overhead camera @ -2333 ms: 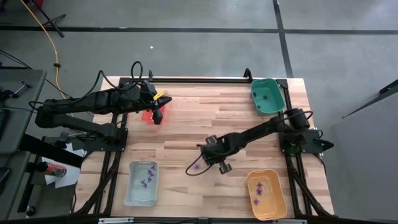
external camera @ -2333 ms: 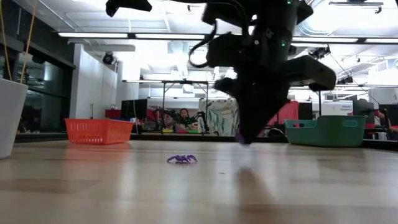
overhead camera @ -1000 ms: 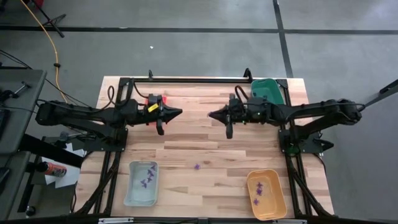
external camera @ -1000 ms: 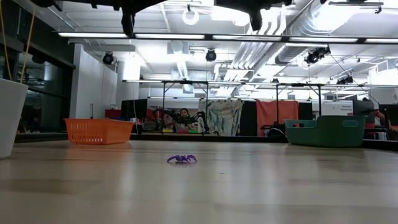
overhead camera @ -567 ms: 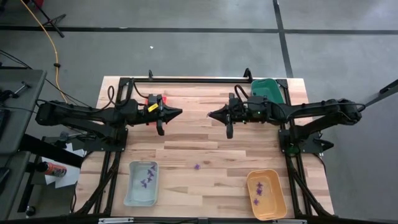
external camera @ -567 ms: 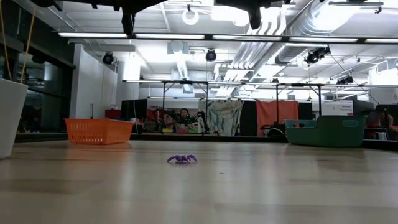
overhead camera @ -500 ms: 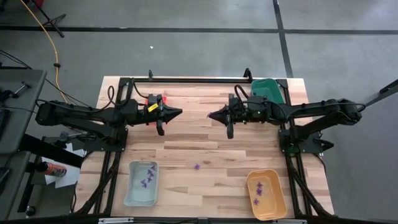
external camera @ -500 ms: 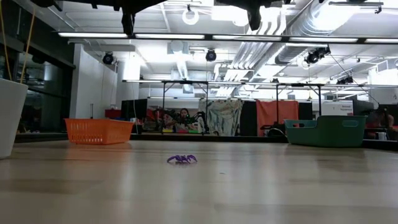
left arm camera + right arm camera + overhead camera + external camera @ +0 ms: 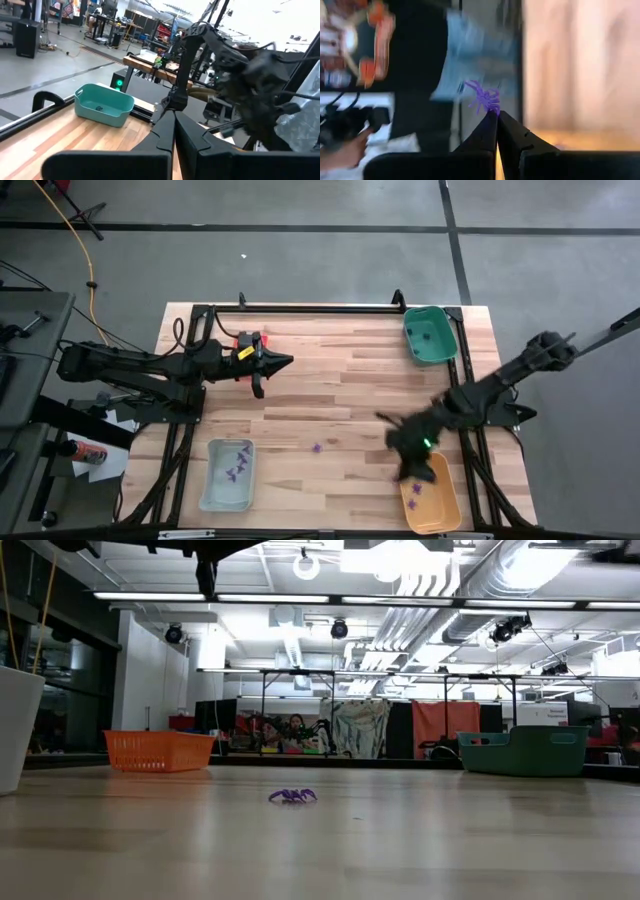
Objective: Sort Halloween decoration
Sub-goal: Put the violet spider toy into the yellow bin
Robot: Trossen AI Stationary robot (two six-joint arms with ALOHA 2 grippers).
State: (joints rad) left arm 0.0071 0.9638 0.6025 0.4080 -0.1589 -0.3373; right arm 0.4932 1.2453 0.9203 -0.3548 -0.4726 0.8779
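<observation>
My right gripper (image 9: 396, 440) hovers, blurred, over the table's near right, beside the orange tray (image 9: 446, 502), and is shut on a purple spider decoration (image 9: 484, 98). Another purple spider (image 9: 317, 448) (image 9: 292, 796) lies flat on the wood near the table's middle. My left gripper (image 9: 287, 361) (image 9: 173, 126) is shut on nothing and is held level above the far left, over the red tray (image 9: 238, 366). Purple pieces lie in the pale blue tray (image 9: 228, 473) and in the orange tray. My right gripper pinches the purple spider between the very ends of its two fingers (image 9: 490, 125), at the spider's near side (image 9: 491, 109). The body and legs stick out beyond the fingertips. The spider is lifted clear of the table.
A green tray (image 9: 430, 335) (image 9: 104, 104) stands at the far right corner, with a small dark piece inside. A black frame rail (image 9: 320, 308) runs along the far edge. Bare wood lies between the trays.
My right gripper has swung fast from the far middle of the table, where it faced my left gripper, toward the near right edge and the orange tray. It has tipped downward and rolled on the way and has stayed shut.
</observation>
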